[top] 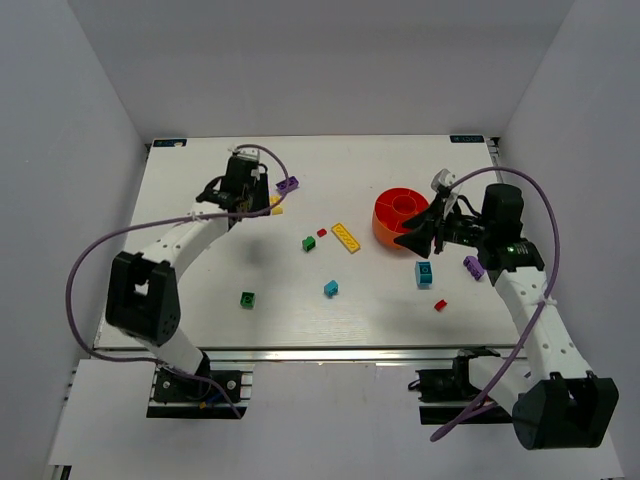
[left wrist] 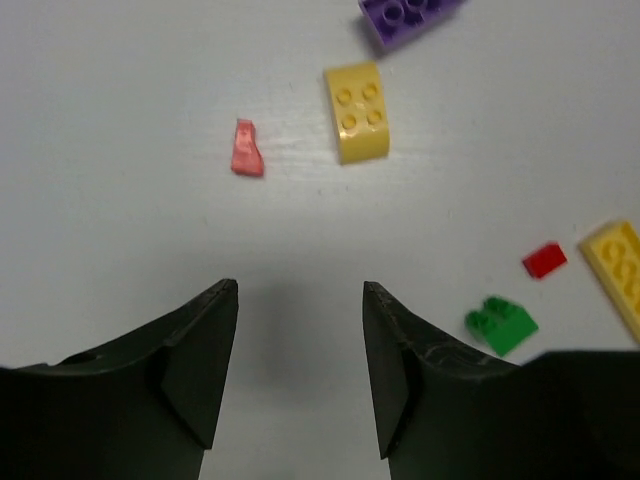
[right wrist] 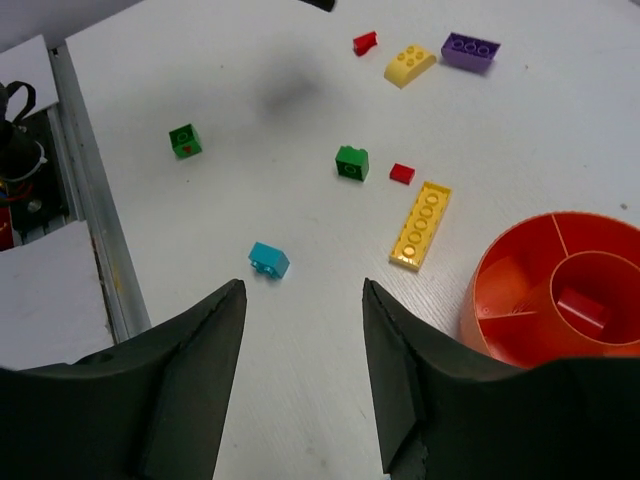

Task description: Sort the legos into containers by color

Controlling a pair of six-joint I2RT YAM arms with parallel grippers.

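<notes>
**Robotics laboratory test cell.** A white surface (top: 200,290) is boxed in at its back and both sides by plain white panels (top: 330,60). An aluminium extrusion rail (top: 330,355) runs along the surface's near edge. The left arm (top: 160,270) and the right arm (top: 530,300) are bolted at that edge. Loose purple cables (top: 70,290) loop out past the surface's side edges. On the surface lie small coloured legos (top: 346,237) and an orange divided bowl (top: 380,228). These are bench-trial props under fixed overhead and wrist cameras.
</notes>
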